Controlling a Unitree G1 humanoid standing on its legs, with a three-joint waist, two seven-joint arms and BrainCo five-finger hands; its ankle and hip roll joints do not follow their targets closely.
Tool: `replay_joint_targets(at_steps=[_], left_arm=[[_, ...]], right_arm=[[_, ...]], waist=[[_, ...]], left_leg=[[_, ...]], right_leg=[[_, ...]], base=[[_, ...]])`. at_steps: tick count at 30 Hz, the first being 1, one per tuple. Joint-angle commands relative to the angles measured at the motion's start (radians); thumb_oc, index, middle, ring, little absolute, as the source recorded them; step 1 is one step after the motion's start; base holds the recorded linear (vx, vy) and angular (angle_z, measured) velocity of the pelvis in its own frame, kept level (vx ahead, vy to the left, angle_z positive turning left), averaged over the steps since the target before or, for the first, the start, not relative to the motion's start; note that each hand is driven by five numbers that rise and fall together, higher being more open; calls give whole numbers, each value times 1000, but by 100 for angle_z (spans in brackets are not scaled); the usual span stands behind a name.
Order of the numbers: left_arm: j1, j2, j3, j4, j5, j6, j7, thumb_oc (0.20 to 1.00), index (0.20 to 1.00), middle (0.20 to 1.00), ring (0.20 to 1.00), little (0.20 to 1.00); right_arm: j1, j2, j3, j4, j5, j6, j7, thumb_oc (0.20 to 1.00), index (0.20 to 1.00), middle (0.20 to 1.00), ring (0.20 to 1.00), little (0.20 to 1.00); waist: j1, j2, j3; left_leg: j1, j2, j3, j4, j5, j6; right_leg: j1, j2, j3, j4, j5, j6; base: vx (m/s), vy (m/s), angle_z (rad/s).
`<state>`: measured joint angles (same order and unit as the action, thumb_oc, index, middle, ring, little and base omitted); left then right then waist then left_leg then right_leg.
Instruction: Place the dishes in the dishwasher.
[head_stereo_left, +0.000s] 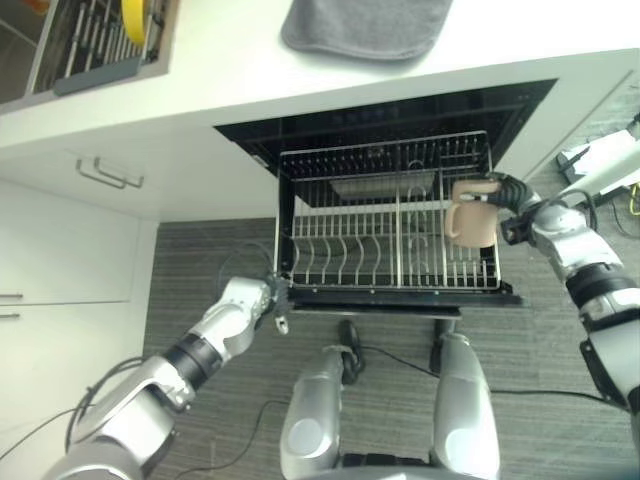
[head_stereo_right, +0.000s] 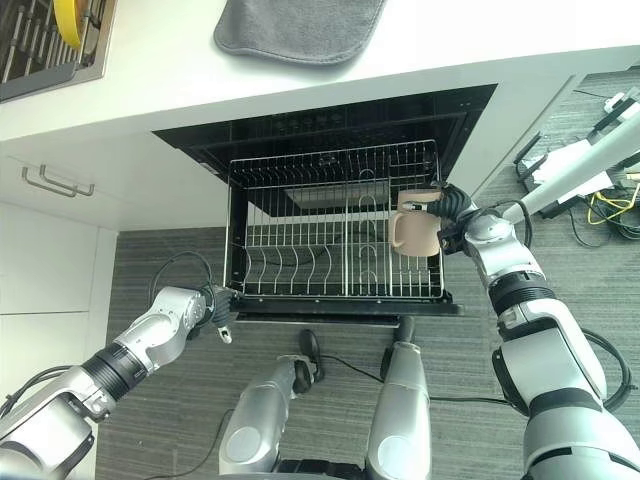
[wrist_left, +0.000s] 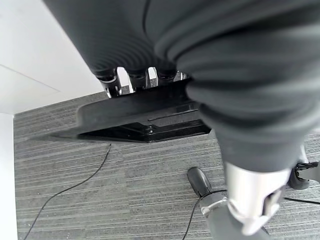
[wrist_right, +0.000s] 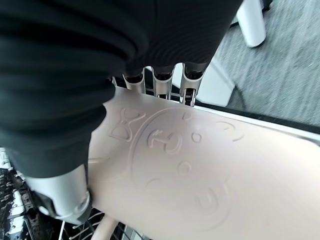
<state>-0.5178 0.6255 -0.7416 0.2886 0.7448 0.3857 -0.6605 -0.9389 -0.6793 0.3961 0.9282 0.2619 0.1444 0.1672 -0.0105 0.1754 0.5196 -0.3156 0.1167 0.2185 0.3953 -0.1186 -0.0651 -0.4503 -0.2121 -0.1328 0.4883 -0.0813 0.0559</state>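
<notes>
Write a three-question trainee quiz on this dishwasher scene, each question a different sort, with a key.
1. True or false: the right hand holds the pink mug over the dishwasher rack.
2. Multiple choice: where is the left hand?
A. On the grey towel
B. At the front left corner of the pulled-out rack
C. On the cabinet handle
3. Fill in: the grey towel lies on the white ____.

Key
1. True; the fingers curl round the mug above the rack's right side.
2. B
3. Countertop
</notes>
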Motion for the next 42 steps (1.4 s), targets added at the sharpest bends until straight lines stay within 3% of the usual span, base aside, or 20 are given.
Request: replay_joint_targets(at_steps=[1, 7, 8, 9, 23, 29, 31, 37, 40, 41, 42], left_arm=[[262, 55, -98, 37, -72, -3, -44, 1000, 1000, 1000, 1000, 1000], [273, 37, -118, 43, -108, -13, -15, 1000, 1000, 1000, 1000, 1000], [273, 33, -121, 46, -111, -16, -9, 1000, 1000, 1000, 1000, 1000], [273, 31, -123, 45, -112, -14, -6, 1000, 1000, 1000, 1000, 1000], [282, 30, -119, 33, -101, 13, 10, 1000, 1000, 1000, 1000, 1000], [321, 56, -45, -29, -182, 32, 64, 1000, 1000, 1000, 1000, 1000], [338, 74, 16, -90, -261, -27, 132, 1000, 1000, 1000, 1000, 1000], [376, 108, 158, -268, -426, -102, 262, 1000, 1000, 1000, 1000, 1000], [385, 120, 252, -345, -528, -146, 304, 1000, 1000, 1000, 1000, 1000], [382, 127, 319, -392, -566, -207, 354, 1000, 1000, 1000, 1000, 1000], [375, 135, 359, -420, -577, -248, 376, 1000, 1000, 1000, 1000, 1000]], right_arm=[[-118, -6, 1, 25, -20, -37, 9, 200, 200, 200, 200, 200], [-144, 5, 18, 66, -42, -17, -4, 200, 200, 200, 200, 200], [-150, 9, 14, 77, -36, -14, -30, 313, 313, 313, 313, 313], [-156, 9, 5, 82, -29, -9, -35, 1000, 1000, 1000, 1000, 1000], [-140, 10, -18, -15, 55, 5, -65, 1000, 1000, 1000, 1000, 1000], [-36, -17, -119, -256, 171, 5, -68, 1000, 1000, 1000, 1000, 1000], [61, -21, -202, -424, 227, 34, -102, 1000, 1000, 1000, 1000, 1000], [315, 7, -329, -759, 246, 58, -181, 1000, 1000, 1000, 1000, 1000], [446, 31, -375, -879, 254, 26, -206, 1000, 1000, 1000, 1000, 1000], [530, 60, -402, -936, 244, -22, -221, 1000, 1000, 1000, 1000, 1000], [577, 80, -415, -968, 231, -30, -218, 1000, 1000, 1000, 1000, 1000]], waist=[[52, -7, 0], [55, 4, 0], [55, 6, 0], [54, 9, 0], [43, -9, 0], [24, -33, 0], [6, -42, 0], [-25, -57, 0], [-38, -66, 0], [-45, -74, 0], [-49, -80, 0]], left_leg=[[-80, -28, -111, 30, 18, 9], [-92, -31, -107, 30, 21, 11], [-92, -31, -105, 26, 22, 12], [-92, -32, -104, 25, 23, 13], [-84, -24, -94, 28, 18, 16], [-61, -11, -87, 23, 18, 16], [-51, -5, -81, 16, 20, 18], [-26, -3, -75, 1, 25, 25], [-11, -2, -70, -9, 28, 27], [-3, -1, -67, -17, 30, 27], [6, -1, -66, -25, 31, 27]], right_leg=[[26, -26, -40, 32, -93, 32], [7, -29, -35, 38, -92, 31], [4, -29, -34, 40, -93, 31], [2, -28, -32, 43, -95, 31], [4, -17, -25, 49, -95, 26], [30, -5, -26, 43, -95, 25], [38, 2, -20, 40, -94, 24], [62, 15, -8, 30, -90, 26], [78, 20, -3, 17, -84, 28], [89, 24, -1, 8, -79, 29], [98, 26, 1, 1, -77, 31]], base=[[0, 0, 0], [1, 5, 0], [8, 38, -2], [9, 38, -2], [2, -1, 0], [31, -17, -1], [40, 3, 2], [19, 6, -2], [0, 0, 0], [3, -37, 1], [-3, -70, 1]])
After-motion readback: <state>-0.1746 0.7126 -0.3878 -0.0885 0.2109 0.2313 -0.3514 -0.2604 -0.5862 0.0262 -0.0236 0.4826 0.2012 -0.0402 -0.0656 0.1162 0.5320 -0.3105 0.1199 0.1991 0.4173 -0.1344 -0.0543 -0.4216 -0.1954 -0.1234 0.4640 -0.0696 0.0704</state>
